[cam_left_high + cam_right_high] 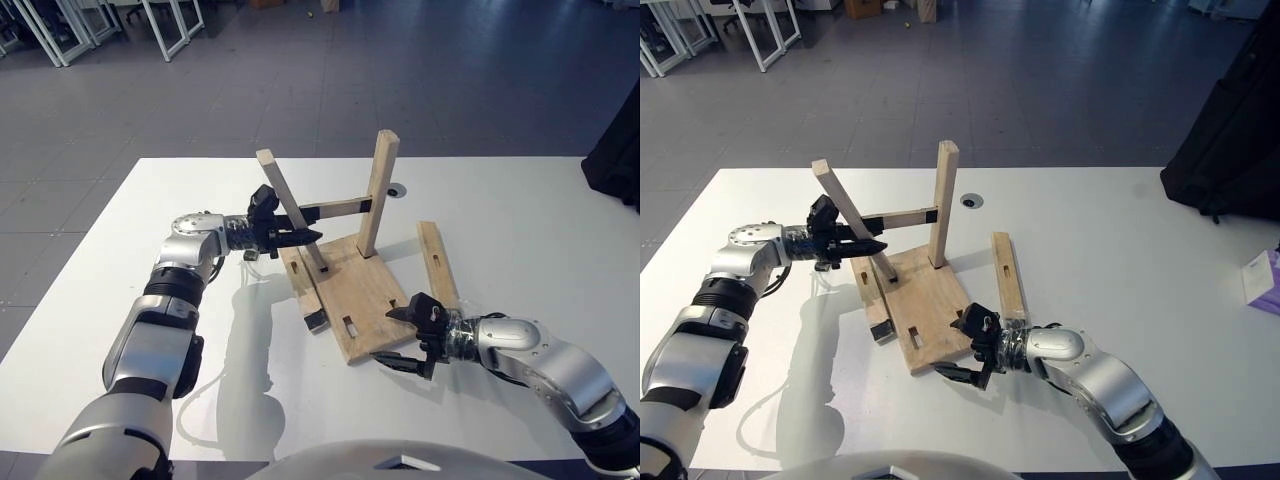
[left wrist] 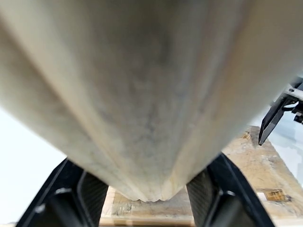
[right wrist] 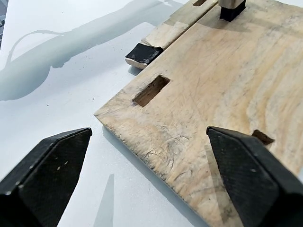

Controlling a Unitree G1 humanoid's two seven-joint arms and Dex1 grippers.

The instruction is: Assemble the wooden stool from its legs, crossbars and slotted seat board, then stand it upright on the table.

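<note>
The white surface (image 1: pixel 520 220) carries the seat board (image 1: pixel 355 290), which lies flat near its middle. An upright leg (image 1: pixel 377 195) stands at the board's far right corner. A tilted leg (image 1: pixel 277 185) rises from the board's left side and leans away to the left. A crossbar (image 1: pixel 335 209) joins these two legs above the board. A loose leg (image 1: pixel 438 262) lies flat on the surface just right of the board. A flat leg (image 1: pixel 300 290) lies along the board's left edge.

The left tool (image 1: pixel 312 236) is closed on the tilted leg, about halfway up it. Its wrist view gives what the head views cannot: the leg's pale wood is wedged between two dark fingers (image 2: pixel 71 198), with the board below.

The right tool (image 1: pixel 398 337) sits at the board's near corner with its fingers spread wide and nothing in them. From the head it seems to straddle that corner. The wrist view shows the corner lying between the two black fingertips (image 3: pixel 47 175); I cannot tell whether they touch the wood. That view also shows a rectangular slot (image 3: pixel 150 90) near the corner and the black cap (image 3: pixel 144 53) on the flat leg's end.
</note>
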